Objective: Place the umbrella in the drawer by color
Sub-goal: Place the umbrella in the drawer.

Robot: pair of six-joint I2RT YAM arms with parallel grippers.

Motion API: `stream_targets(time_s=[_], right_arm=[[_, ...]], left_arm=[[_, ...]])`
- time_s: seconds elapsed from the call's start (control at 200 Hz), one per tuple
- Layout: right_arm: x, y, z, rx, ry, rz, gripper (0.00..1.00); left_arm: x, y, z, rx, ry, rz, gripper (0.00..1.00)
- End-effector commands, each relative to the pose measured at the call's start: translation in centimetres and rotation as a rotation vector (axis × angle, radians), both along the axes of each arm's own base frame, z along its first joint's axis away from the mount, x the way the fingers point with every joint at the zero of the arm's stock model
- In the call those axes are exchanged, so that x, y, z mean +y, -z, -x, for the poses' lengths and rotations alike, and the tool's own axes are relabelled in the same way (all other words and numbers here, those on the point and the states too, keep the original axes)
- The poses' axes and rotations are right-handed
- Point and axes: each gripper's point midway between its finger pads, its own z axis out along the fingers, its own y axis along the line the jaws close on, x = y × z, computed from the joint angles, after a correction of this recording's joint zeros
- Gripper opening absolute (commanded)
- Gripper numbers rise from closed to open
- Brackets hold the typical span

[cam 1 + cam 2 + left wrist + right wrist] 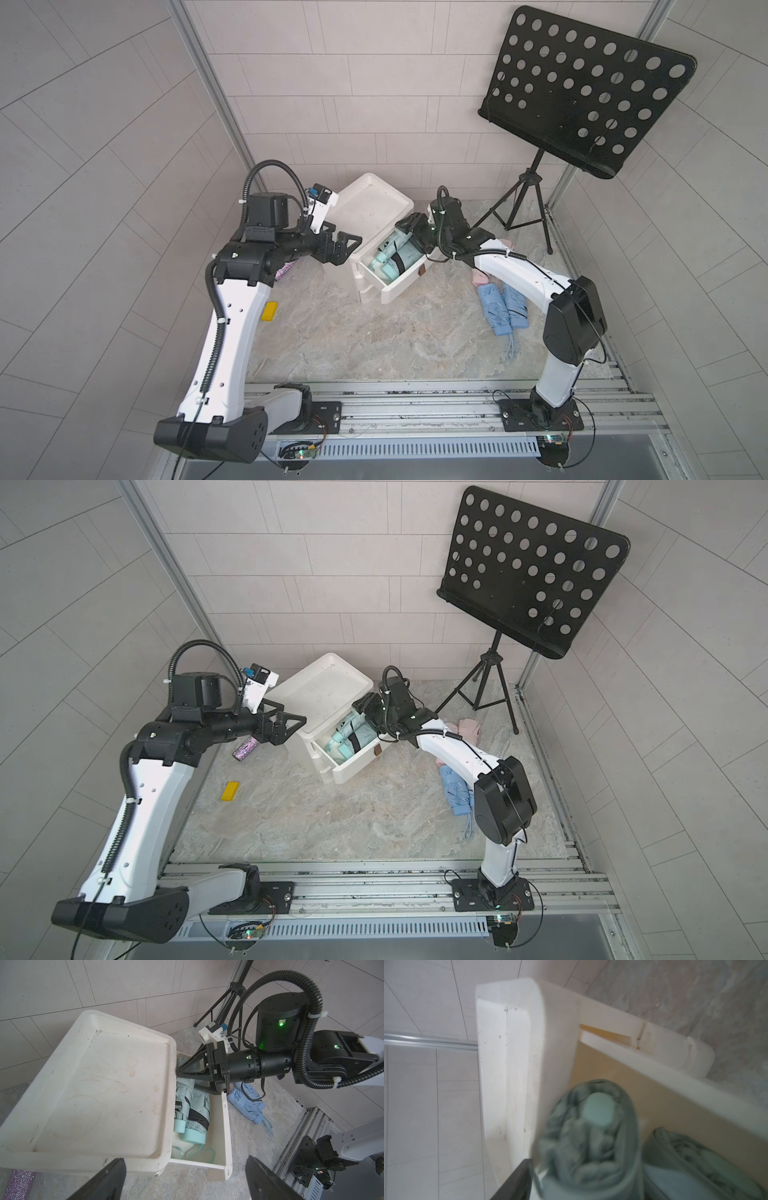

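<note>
Nearest on the marbled worktop (374, 332), a small yellow block (269, 311) lies by the left arm, and two folded blue umbrellas (500, 307) lie side by side under the right arm's elbow. Just beyond them, a pink umbrella (469, 729) shows partly from behind that arm. On the left side, a glittery tube (246, 749) rests under the left forearm. Farther back stands a white cabinet (370, 203) with a tray-like top. Its top drawer (405, 282) is pulled out, and two mint umbrellas (193, 1109) lie in it side by side, handles toward the drawer front. The left claw (347, 235) hangs released, jaws spread wide, just beside the cabinet's left edge and holding nothing. The right claw (188, 1077) reaches into the drawer's far end with its jaws apart around the tip of one mint umbrella. I cannot tell whether it presses the fabric. A black music stand (582, 91) rises at the far right corner.
</note>
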Motion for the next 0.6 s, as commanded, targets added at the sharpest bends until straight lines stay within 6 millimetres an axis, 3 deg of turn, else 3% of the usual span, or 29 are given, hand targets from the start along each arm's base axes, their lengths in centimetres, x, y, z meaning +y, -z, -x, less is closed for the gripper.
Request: stream_targets(time_s=[0.0,0.23,0.43,0.595], right_arm=[[-0.3,-3.6,0.3,-0.088,0.008,0.007,0.74],[-2.6,-6.6,1.5,-0.171,0.041,0.072,0.77],[-6.4,-10.4,2.4,-0.281,0.116,0.126,0.78],[-7.8,-12.5,3.2,-0.34,0.097,0.165,0.78]], left_arm=[[-0.1,-0.6,0.3,-0.034,0.004,0.0,0.97],[0.3,-0.5,-0.3,-0.032,-0.024,-0.016,0.97],[0.5,-0.7,-0.6,-0.035,-0.032,-0.025,0.97],[1.5,-0.9,-1.9,-0.031,-0.087,-0.069,0.97]])
